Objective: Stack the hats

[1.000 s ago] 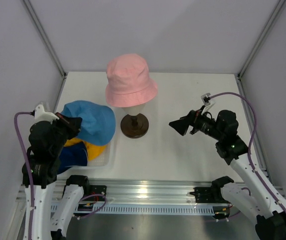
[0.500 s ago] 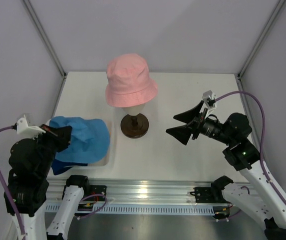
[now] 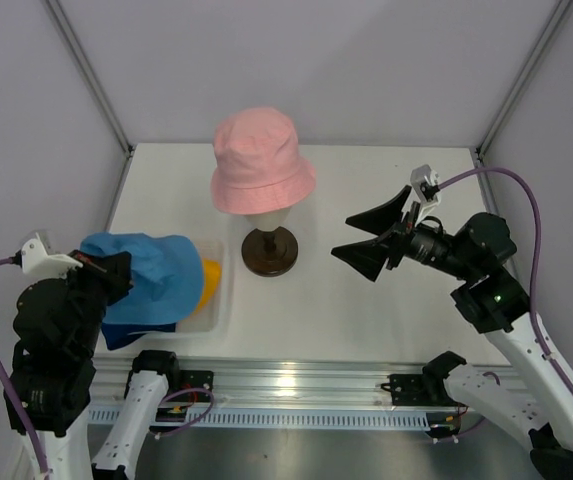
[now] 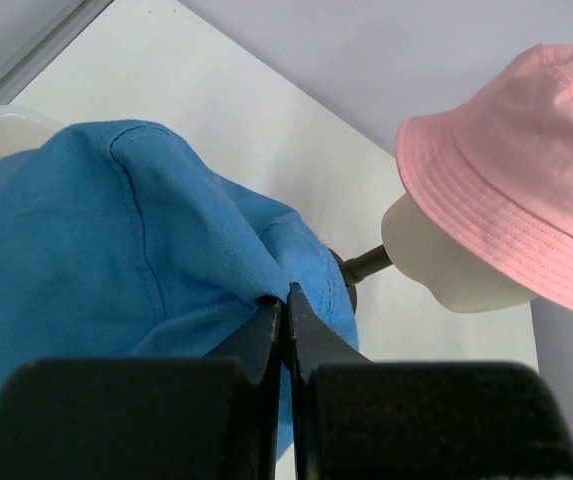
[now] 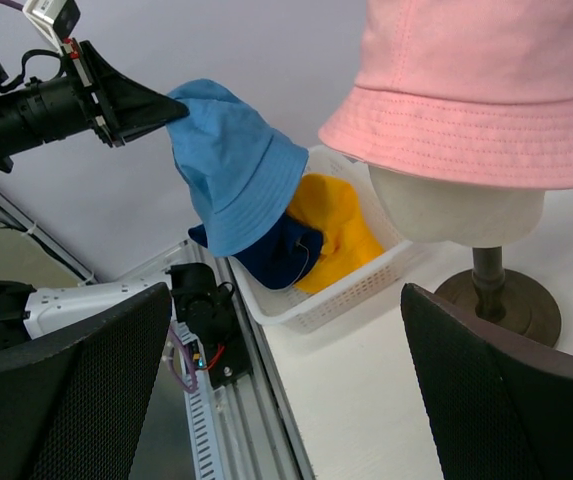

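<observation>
- The left gripper (image 4: 286, 300) is pinched together on a fold of the light blue hat (image 3: 156, 275), which hangs lifted over the clear tray (image 5: 306, 300) at the table's near left edge.
- The yellow hat (image 5: 336, 225) and navy hat (image 5: 271, 255) lie in the tray beneath it.
- The pink hat (image 3: 261, 160) sits on the head form (image 3: 269, 222), mid-table toward the far side.
- The right gripper (image 3: 343, 236) hovers empty with its jaws wide apart, right of the form over bare table (image 3: 366, 310), pointing left.
</observation>
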